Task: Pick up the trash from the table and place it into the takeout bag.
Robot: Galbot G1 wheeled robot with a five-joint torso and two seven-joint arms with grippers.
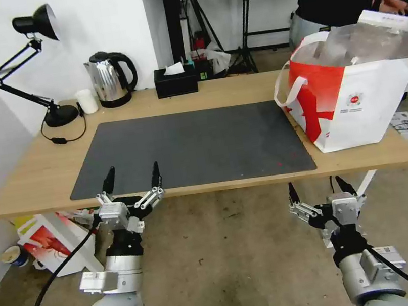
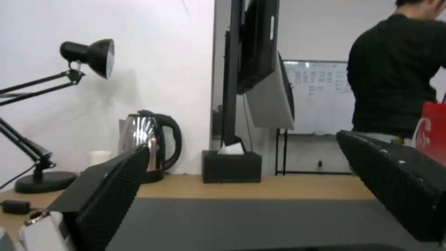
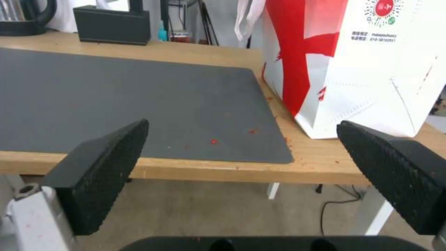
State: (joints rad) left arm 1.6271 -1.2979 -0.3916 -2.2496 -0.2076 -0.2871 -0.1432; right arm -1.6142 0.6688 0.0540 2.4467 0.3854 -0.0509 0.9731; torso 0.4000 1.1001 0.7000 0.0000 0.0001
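Grippers, left and right, wide apart, empty.

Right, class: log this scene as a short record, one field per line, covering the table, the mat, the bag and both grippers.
table: light wood, white legs
mat: dark grey, bare except for small red specks near the bag-side corner
takeout bag: red and white, standing upright on the table's right end, mouth open, foil lining visible
back edge: desk lamp, small white cup, steel kettle, black tissue box
left gripper: open, at the mat's near edge
right gripper: open, below the table's front edge
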